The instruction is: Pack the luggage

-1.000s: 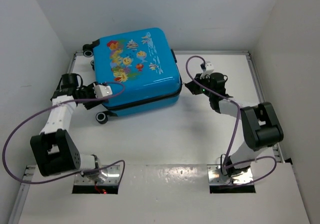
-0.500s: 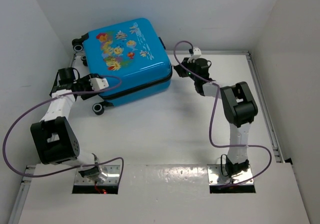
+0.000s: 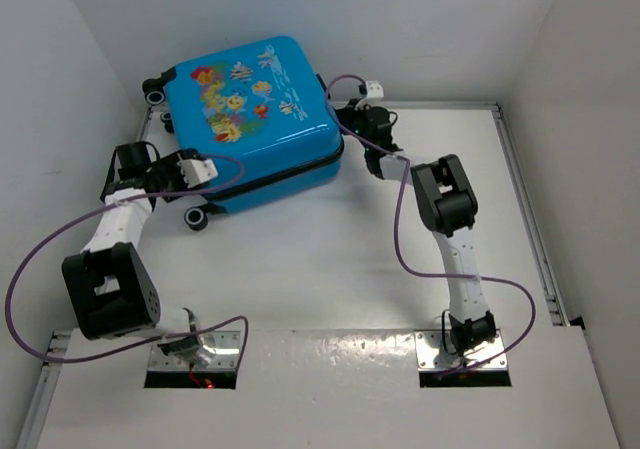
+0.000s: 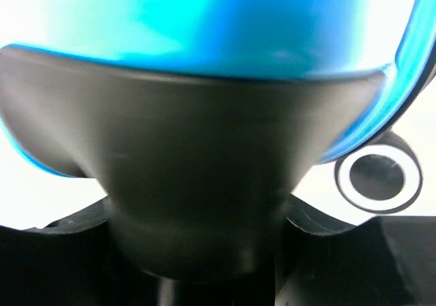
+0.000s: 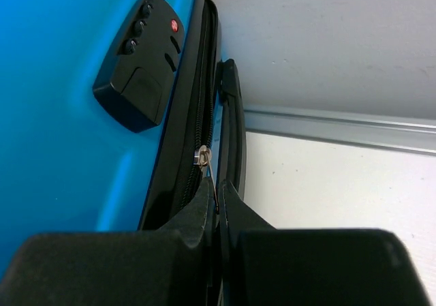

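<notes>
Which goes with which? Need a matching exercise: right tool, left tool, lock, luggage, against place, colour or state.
1. right tool
2. left tool
3. lock
4. luggage

a. bright blue
b. black, beside the zipper
c. shut on the zipper pull
d. at the luggage's near left corner

Pairs: 1-c, 2-d, 3-b, 4-a

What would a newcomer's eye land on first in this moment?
The bright-blue luggage with cartoon fish, lying print-side up at the far left of the table, dominates the overhead view. The right pincer is shut on the silver zipper pull on its right side, near the black combination lock. The left pincer sits at the case's near-left edge, by a small black wheel.
</notes>
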Controlling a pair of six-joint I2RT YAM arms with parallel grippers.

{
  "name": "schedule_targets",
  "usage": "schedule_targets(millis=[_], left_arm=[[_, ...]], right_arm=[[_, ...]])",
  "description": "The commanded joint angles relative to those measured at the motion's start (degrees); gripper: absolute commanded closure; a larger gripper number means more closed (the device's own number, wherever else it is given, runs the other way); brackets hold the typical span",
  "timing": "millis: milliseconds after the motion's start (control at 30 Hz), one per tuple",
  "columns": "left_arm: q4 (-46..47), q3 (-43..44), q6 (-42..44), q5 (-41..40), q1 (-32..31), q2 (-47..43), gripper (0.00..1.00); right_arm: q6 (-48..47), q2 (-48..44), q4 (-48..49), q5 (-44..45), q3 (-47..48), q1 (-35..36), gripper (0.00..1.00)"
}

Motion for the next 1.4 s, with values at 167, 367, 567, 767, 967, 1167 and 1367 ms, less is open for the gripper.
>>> schedule_targets(millis=[167, 367, 567, 767, 967, 1167, 1367], left_arm=[[-24.4, -14.1, 33.9, -1.1, 12.5, -12.7, 1.0], [-41.9, -12.6, 59.0, 5.6, 17.1, -14.8, 1.0], [-55.2, -13.1, 85.0, 9.2, 19.0, -15.4, 1.0], [-55.2, -13.1, 103.8, 8.4, 17.9, -7.7, 1.0], [-55.2, -9.4, 109.5, 11.7, 19.2, -2.7, 0.99], [-55.2, -5.4, 104.8, 28.5, 19.2, -3.2, 0.03], [-55.2, 5.1, 78.2, 39.7, 22.1, -9.1, 0.0]], right_arm=[[-2.2, -9.4, 4.6, 2.9, -14.6, 3.2, 1.0], [-2.4, -23.6, 7.1, -2.2, -33.4, 4.1, 1.0], [-2.5, -38.9, 2.7, -3.4, -49.3, 4.8, 1.0], [-3.8, -44.8, 0.3, -1.6, -52.4, 5.1, 1.0], [-1.8, -32.9, 3.7, 1.2, -41.9, 2.3, 1.0], [-1.0, -24.2, 4.2, 3.5, -33.8, 2.6, 1.0], [-0.2, -26.4, 4.6, 2.7, -36.8, 2.9, 1.0]])
